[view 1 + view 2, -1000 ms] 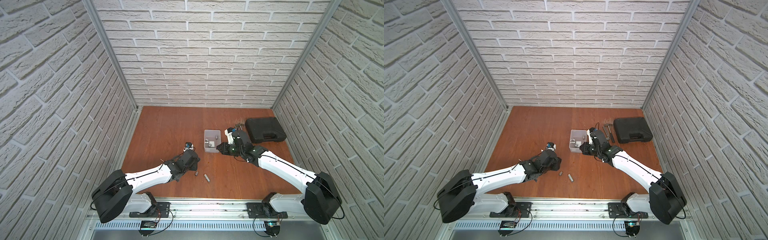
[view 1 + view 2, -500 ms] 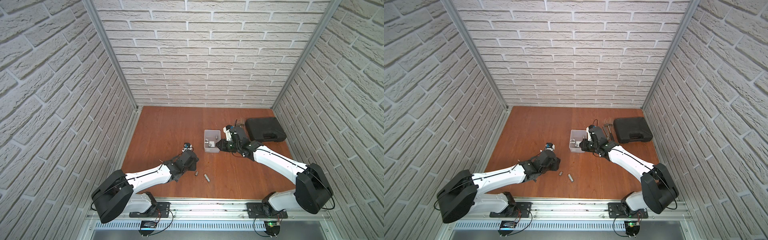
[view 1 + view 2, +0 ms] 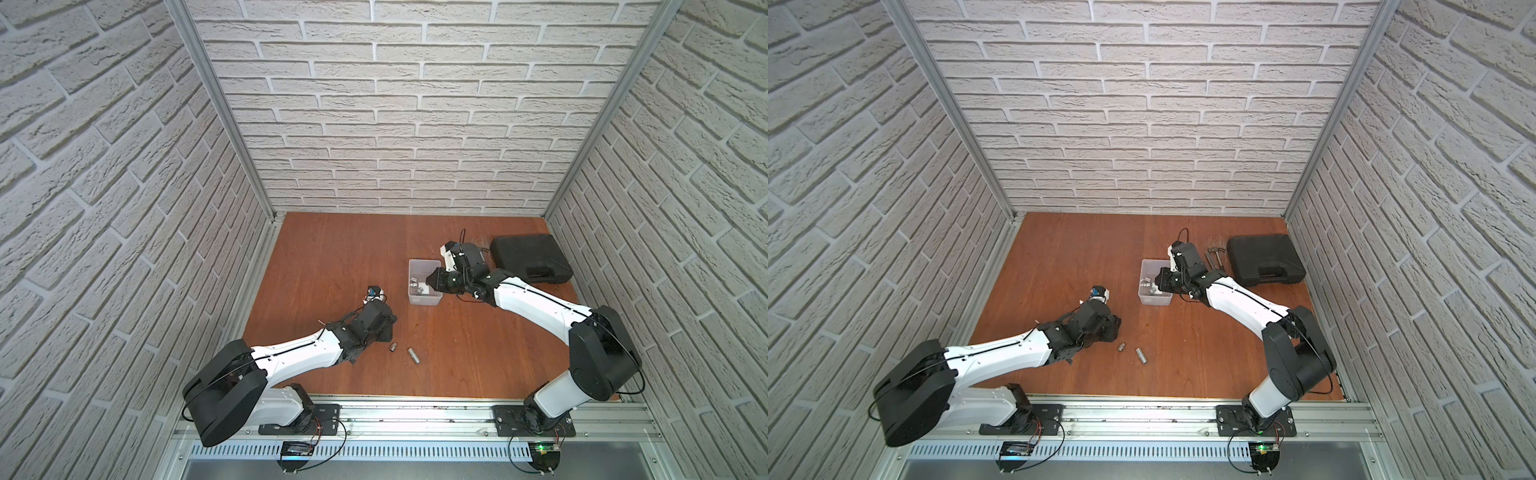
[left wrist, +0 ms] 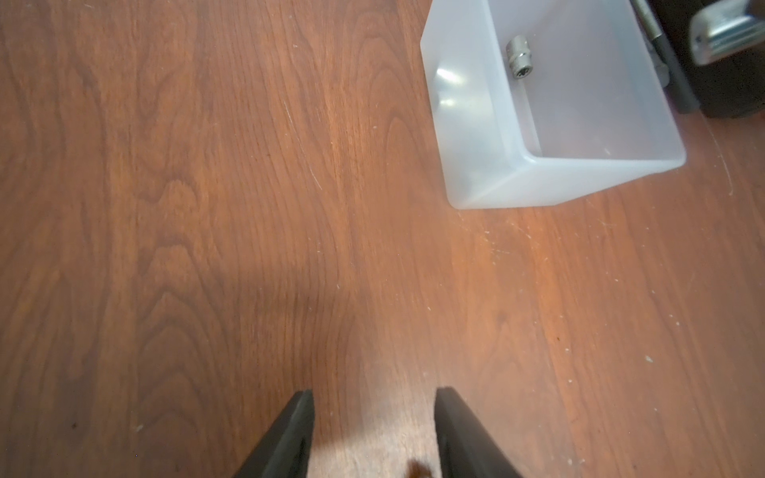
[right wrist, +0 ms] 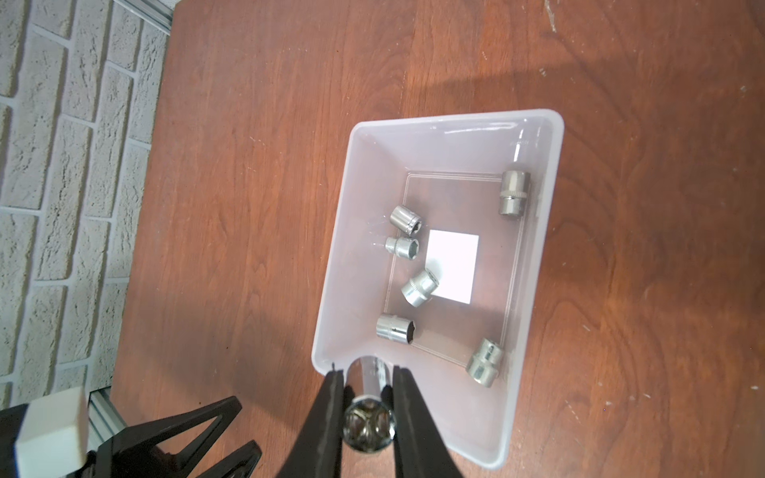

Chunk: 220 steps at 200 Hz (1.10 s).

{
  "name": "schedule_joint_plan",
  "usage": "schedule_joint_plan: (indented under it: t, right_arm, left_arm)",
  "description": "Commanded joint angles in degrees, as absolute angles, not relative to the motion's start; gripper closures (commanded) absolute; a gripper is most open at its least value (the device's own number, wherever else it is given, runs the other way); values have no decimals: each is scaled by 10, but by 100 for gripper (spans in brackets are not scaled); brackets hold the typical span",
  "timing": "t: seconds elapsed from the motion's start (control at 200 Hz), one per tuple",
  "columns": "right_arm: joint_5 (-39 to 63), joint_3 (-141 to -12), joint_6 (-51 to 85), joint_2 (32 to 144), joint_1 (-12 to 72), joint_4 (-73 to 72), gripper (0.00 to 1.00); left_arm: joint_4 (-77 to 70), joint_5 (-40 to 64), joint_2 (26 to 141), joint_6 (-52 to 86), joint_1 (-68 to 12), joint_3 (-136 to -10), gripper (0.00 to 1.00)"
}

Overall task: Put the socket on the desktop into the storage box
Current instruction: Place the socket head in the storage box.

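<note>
The right pincer (image 5: 368,372), clamped on a socket (image 5: 368,432), hovers at the storage box (image 5: 455,118) rim. Best to move inward before letting go.

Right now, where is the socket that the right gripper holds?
In the right wrist view the socket sits clamped in the right gripper, over the rim of the storage box.

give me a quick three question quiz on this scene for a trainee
1. True or false: the right tool grips a socket at the edge of the box.
2. How many loose sockets lie inside the box?
3. Where are the remaining sockets on the desk? A) near the left arm B) beside the black case C) behind the box

Key: 1 true; 2 six; 3 A
</note>
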<state>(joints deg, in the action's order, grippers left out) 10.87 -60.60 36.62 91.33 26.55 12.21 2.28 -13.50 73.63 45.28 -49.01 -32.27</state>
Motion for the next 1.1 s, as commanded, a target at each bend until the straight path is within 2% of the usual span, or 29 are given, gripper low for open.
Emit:
schedule_joint_plan:
  t: [0.0,1.095]
  right_arm:
    - [116,-623,360,919,263,107,98]
    - [106,-684,327,943,271,192,98]
  left_arm:
    - [1,-127,734,454,-483,-316,47]
    - [31,-88,766,414,-458,-384,48]
